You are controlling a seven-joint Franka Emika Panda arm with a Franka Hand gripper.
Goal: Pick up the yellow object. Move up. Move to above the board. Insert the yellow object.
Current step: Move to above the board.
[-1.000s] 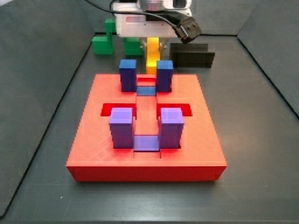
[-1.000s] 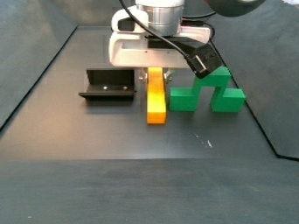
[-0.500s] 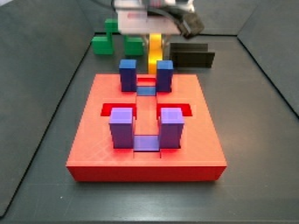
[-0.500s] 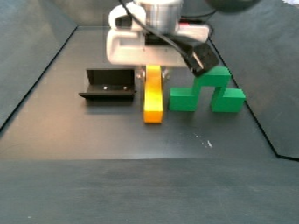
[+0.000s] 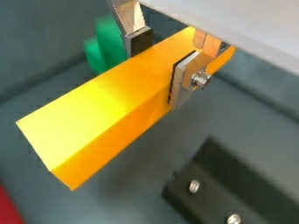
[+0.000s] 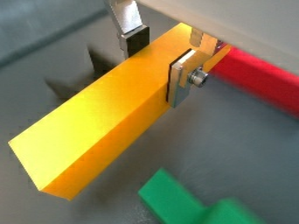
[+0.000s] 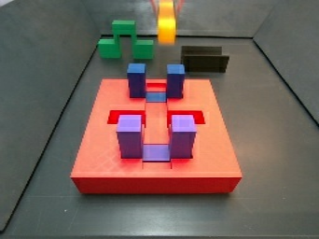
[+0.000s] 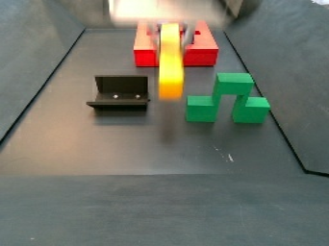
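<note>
My gripper (image 5: 162,54) is shut on the yellow object (image 5: 111,109), a long yellow-orange bar, with one silver finger (image 5: 187,75) on each long side near its middle; both wrist views show this grip (image 6: 158,57). In both side views the bar (image 8: 170,63) hangs in the air, blurred, clear of the floor (image 7: 166,19). My gripper (image 8: 167,12) is a blur at the upper edge. The board (image 7: 156,131), a red slab with blue and purple posts, lies on the floor apart from the bar; it also shows behind the bar (image 8: 193,46).
A green stepped block (image 8: 226,99) stands on the floor beside the bar and shows in the wrist views too (image 5: 105,48). The dark fixture (image 8: 119,93) stands on the bar's other side (image 7: 206,58). Grey walls enclose the floor.
My gripper has risen with the yellow bar in it; the bar has left the floor and now hangs higher, blurred by motion. The other things have not moved.
</note>
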